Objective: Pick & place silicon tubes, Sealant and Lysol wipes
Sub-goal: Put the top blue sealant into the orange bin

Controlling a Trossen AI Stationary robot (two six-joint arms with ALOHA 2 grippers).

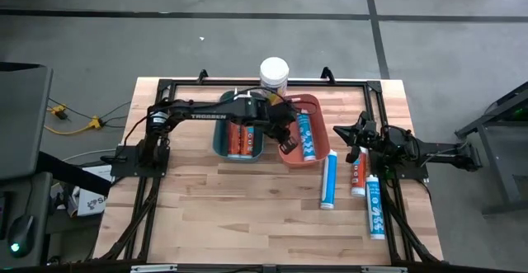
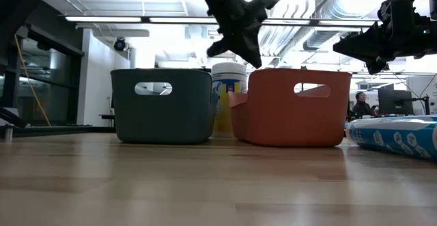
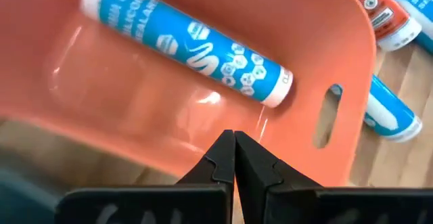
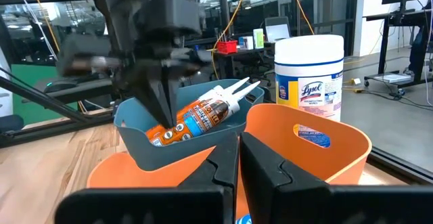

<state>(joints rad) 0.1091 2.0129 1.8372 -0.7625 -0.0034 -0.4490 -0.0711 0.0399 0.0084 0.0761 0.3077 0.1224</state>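
The orange bin (image 1: 313, 108) holds one blue-and-white silicone tube (image 3: 189, 48) lying on its floor. The teal bin (image 1: 221, 137) beside it holds orange sealant tubes (image 4: 199, 116). The Lysol wipes canister (image 1: 274, 73) stands upright behind the bins at the table's far edge. Two blue tubes (image 1: 329, 181) (image 1: 375, 209) and an orange-labelled tube (image 1: 358, 172) lie on the table right of the orange bin. My left gripper (image 3: 233, 143) is shut and empty above the orange bin's near end. My right gripper (image 4: 238, 149) is shut and empty, raised right of the orange bin.
A black frame (image 1: 346, 82) runs around the work area. The wooden table (image 1: 247, 215) has open room toward its near edge. In the low view a blue tube (image 2: 396, 136) lies at the right. A person (image 2: 358, 104) sits in the room beyond.
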